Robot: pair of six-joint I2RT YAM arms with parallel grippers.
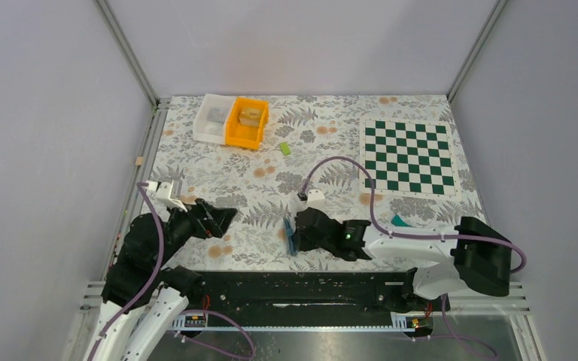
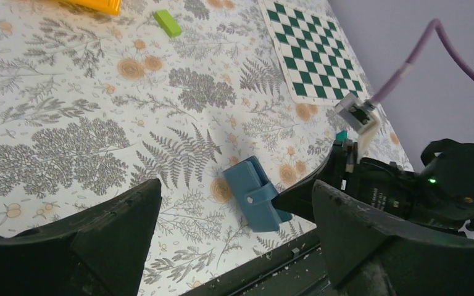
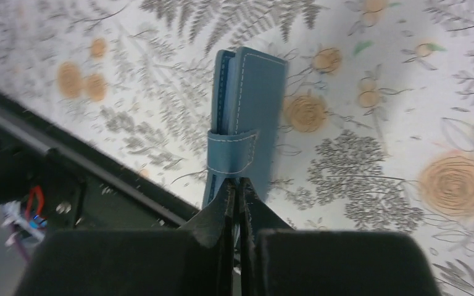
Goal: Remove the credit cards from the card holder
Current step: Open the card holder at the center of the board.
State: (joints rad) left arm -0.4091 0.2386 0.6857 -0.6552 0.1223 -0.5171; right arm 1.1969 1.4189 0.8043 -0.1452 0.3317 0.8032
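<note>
Fingertips [image 3: 219, 213] of the right gripper [image 3: 234, 191] are squeezed flat together, no daylight between them, right at the free end of the strap [image 3: 231, 154] that wraps the blue card holder [image 3: 256, 98]. Whether a sliver of that strap is actually nipped in there, I can't tell. The holder is standing on its edge on the fern-print table [image 1: 218, 173] near the front edge, just ahead of the black rail [image 1: 293, 289], strap across its middle, shut, with no card poking out that I can see. Over on the other side, the left gripper [image 1: 218, 220] hangs spread wide with nothing in it, a little way off to the holder's left and pointed towards it. Further out, what I take for one of the credit cards [image 1: 399, 221], a teal-green sliver, peeks from behind the right arm [image 1: 421, 248] near the corner of the chessboard mat [image 1: 409, 158]. It looks already out on the table, though most of it is hidden. Way at the back, the orange bin [image 1: 247, 124], the white bin [image 1: 213, 119] and the little lime-green block [image 1: 284, 149] sit out of play. My read is that plenty is left: the strap needs lifting, the holder opening, and whatever is inside drawing out. How many cards remain, nobody can say with it shut.
</note>
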